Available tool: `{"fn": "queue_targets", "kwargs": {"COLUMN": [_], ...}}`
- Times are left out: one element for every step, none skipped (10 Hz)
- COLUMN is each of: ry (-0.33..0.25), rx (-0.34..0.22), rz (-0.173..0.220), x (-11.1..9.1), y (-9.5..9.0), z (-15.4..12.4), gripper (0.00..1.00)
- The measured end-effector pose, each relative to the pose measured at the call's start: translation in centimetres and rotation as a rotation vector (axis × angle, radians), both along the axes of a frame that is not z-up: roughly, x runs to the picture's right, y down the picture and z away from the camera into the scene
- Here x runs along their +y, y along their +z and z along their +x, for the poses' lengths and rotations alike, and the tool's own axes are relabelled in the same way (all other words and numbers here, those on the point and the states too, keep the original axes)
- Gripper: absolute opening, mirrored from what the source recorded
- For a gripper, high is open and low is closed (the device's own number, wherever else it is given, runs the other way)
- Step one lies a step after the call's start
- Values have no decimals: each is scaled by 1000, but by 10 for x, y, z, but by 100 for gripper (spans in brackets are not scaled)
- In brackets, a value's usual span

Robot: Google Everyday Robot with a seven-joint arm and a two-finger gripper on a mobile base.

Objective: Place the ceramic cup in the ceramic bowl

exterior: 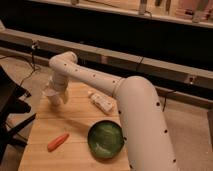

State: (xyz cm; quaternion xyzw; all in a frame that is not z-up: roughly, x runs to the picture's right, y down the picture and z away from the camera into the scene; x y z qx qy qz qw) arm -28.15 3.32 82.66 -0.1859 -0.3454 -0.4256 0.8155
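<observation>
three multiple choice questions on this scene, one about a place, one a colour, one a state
1. The gripper is: A by the ceramic cup, far left of the table B at the near right corner C out of view
2. The ceramic bowl is: A red B white C dark green
3. The cup is: A inside the bowl B outside the bowl C on the floor
Answers: 1 A, the arm ends beside the cup; 2 C, its glaze is green; 3 B, the bowl holds nothing.
</observation>
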Motion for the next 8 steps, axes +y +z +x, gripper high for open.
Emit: {"fn": "queue_targets", "kwargs": {"ry": [-11,-16,-20,-20,-23,-26,-24,-17], "rx": [11,21,35,54,67,79,91,100], "rz": [12,22,32,41,45,46,39,27], "x": [-1,-3,-4,-7,-9,-9,-7,-5], "y": [3,6,10,14,18,22,29,36], "z": [-4,-8,-10,-8,-9,-9,-8,-5], "gripper": [80,80,80,80,80,80,80,80]}}
